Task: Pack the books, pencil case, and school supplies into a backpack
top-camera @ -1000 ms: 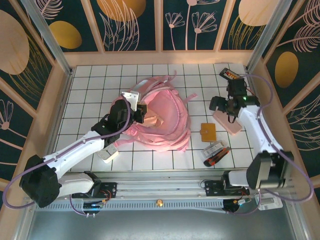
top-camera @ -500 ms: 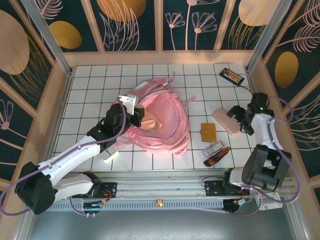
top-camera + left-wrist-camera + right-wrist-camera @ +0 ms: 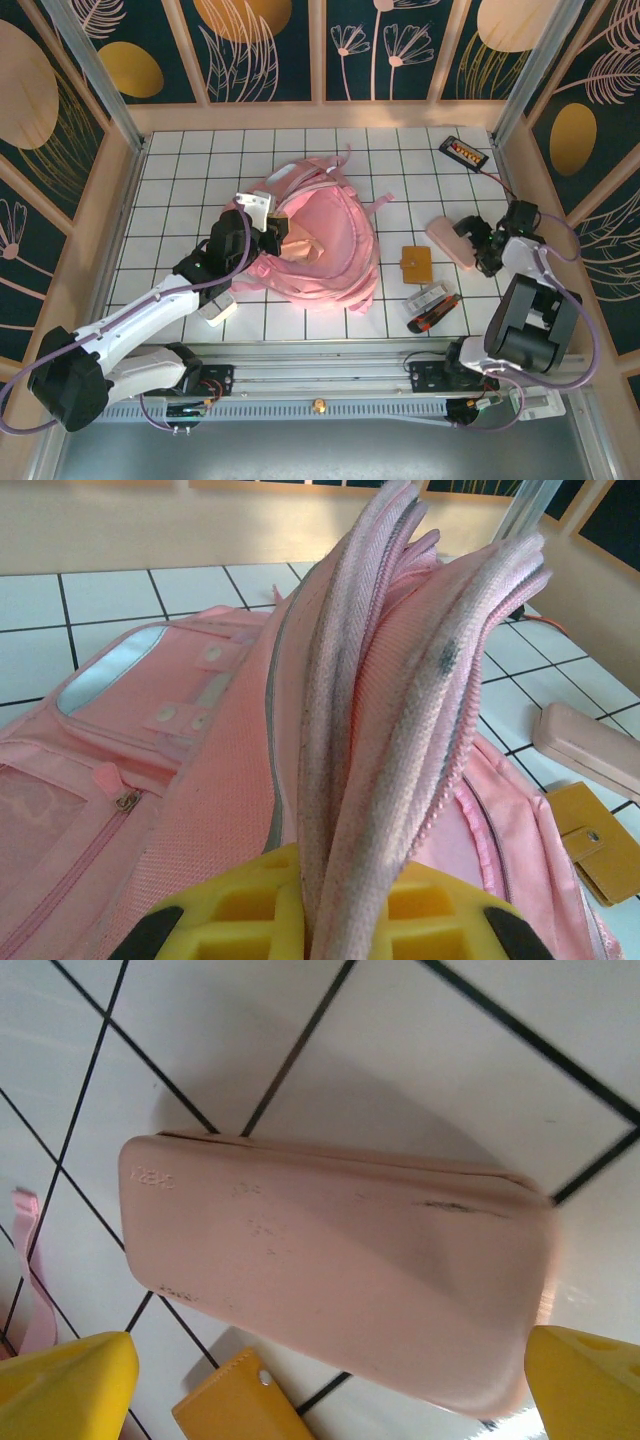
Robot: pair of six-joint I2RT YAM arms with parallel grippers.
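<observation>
**Worktop stock, mid-pack: backpack held at its rim, pencil case still out**

1. Backpack (image 3: 330, 240), light pink. Lies at the middle of the white-tiled worktop (image 3: 180, 160). Clear-windowed front pocket and snap tabs show in the left wrist view. No readable label.
2. Left gripper (image 3: 272, 232). Jaws are pressed together on a fold of the backpack's zipper edge (image 3: 400, 680), which stands up between the yellow fingertips.
3. Pencil case (image 3: 447, 240), beige-pink. Flat on the tiles right of the backpack. A small embossed mark sits near one corner (image 3: 145, 1173), too faint to read.
4. Right gripper (image 3: 473, 243). Jaws are spread wide, one yellow tip at each side of the pencil case, with no grip on it that I can see.
5. Notebook (image 3: 416, 264), orange-brown with a snap tab. Just beside the pencil case, on the backpack side.
6. Plastic-wrapped pack (image 3: 432, 305), dark contents with a red part. Nearer the arm bases. Its print is not legible.
7. Black device (image 3: 465, 152), orange buttons, cabled. Far right corner.

Changes over the last second: the right arm, then stretched forward over the pencil case and partly across the black device, is now folded back toward the right edge. The backpack's near hem, then spread further toward the notebook, is drawn in. The left grip is unchanged.
</observation>
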